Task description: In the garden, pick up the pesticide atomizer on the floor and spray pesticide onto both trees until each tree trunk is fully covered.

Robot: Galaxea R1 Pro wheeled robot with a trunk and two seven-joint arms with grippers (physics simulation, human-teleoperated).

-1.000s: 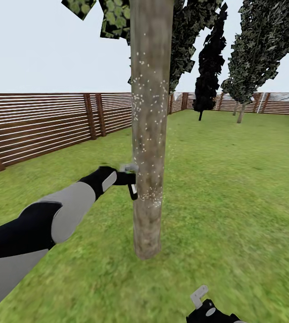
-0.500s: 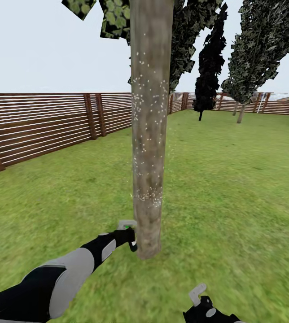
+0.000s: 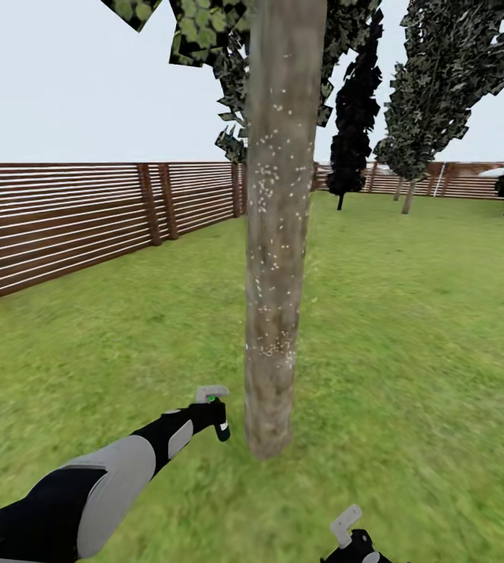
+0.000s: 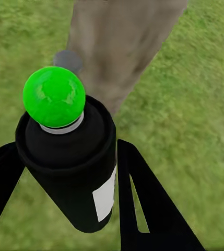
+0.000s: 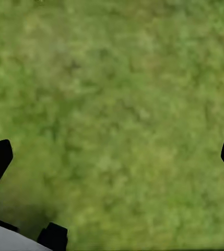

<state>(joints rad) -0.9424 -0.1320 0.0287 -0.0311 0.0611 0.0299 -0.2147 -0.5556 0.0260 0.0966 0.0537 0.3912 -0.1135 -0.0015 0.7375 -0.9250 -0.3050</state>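
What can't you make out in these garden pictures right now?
- Tree trunk, head view: far side hidden by the trunk itself, so the pesticide coverage there is unknown; its top is cut by the frame edge.
- Pesticide atomizer, left wrist view: nozzle hidden behind its green cap.
- Right gripper, head view: cut off by the bottom edge.

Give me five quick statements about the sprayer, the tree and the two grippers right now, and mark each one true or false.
1. The left gripper holds the spray bottle. True.
2. White specks dot the tree trunk. True.
3. The right gripper holds a second bottle. False: its fingers are spread apart with only grass between them.
4. The bottle's tip is red. False: in the left wrist view the tip is bright green.
5. The bottle sits low, near the base of the trunk. True.
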